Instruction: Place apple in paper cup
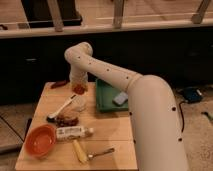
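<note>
My white arm reaches from the right over the wooden table (pixel 115 135). The gripper (pixel 79 89) hangs above the table's back middle, with a red apple (pixel 79 89) at its tip. A pale cup (pixel 80 104) stands on the table just below the gripper and the apple. The apple is above the cup's mouth, apart from it.
A green tray (pixel 107 97) with a pale blue sponge (pixel 120 98) lies to the right of the cup. An orange bowl (pixel 40 140), a white bottle (pixel 74 132), a dark snack bag (pixel 66 120), a brush (pixel 61 109), a banana (pixel 79 151) and a fork (pixel 102 152) lie in front.
</note>
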